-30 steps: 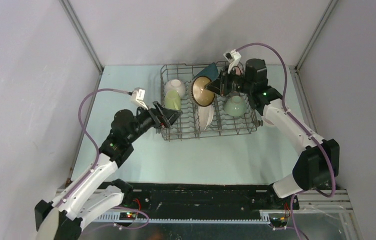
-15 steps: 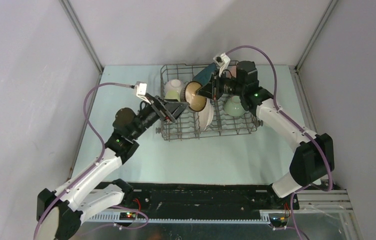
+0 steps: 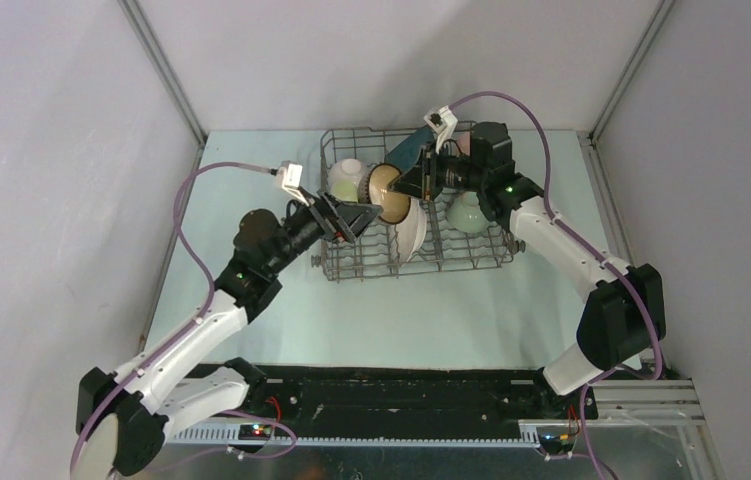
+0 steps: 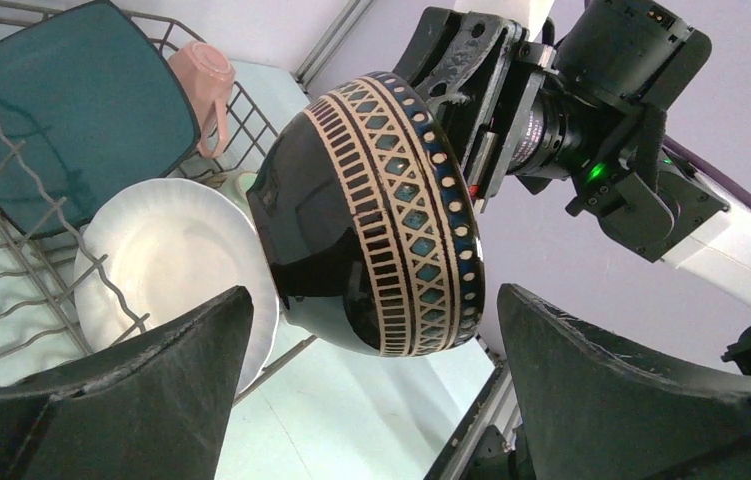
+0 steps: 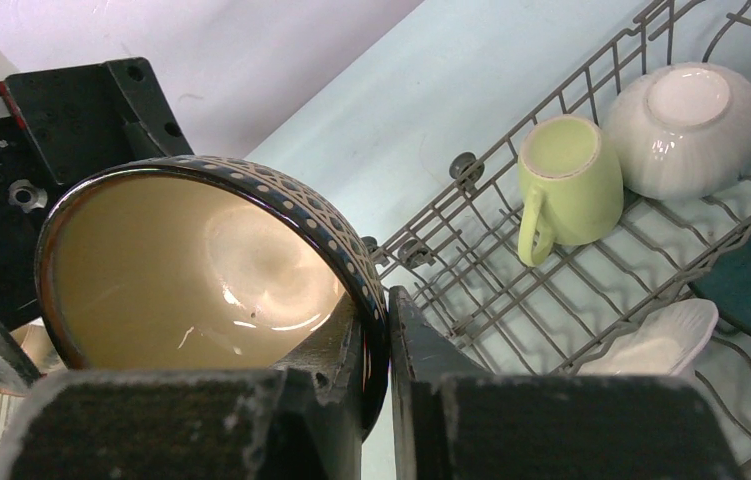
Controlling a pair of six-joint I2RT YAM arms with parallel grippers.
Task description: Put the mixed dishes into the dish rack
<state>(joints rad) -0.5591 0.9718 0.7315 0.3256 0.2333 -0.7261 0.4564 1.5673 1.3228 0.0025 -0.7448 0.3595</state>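
Observation:
My right gripper (image 3: 413,185) is shut on the rim of the brown patterned bowl (image 3: 388,193) and holds it on its side above the dish rack (image 3: 471,255); the right wrist view shows its fingers (image 5: 421,350) pinching the rim (image 5: 191,270). My left gripper (image 3: 359,215) is open, with its jaws on either side of the bowl (image 4: 371,215) but not touching it. In the rack stand the dark teal plate (image 4: 61,110), white plate (image 4: 166,260), pink mug (image 4: 209,85), yellow-green mug (image 5: 566,170), white bowl (image 5: 686,115) and pale green bowl (image 3: 471,212).
The rack's upright tines (image 5: 471,250) lie under the held bowl. The two grippers face each other closely over the rack's left half. Grey walls enclose the table (image 3: 251,180) on three sides.
My right gripper carried the brown bowl left over the rack. My left gripper rose and reached right until its open jaws came around the bowl.

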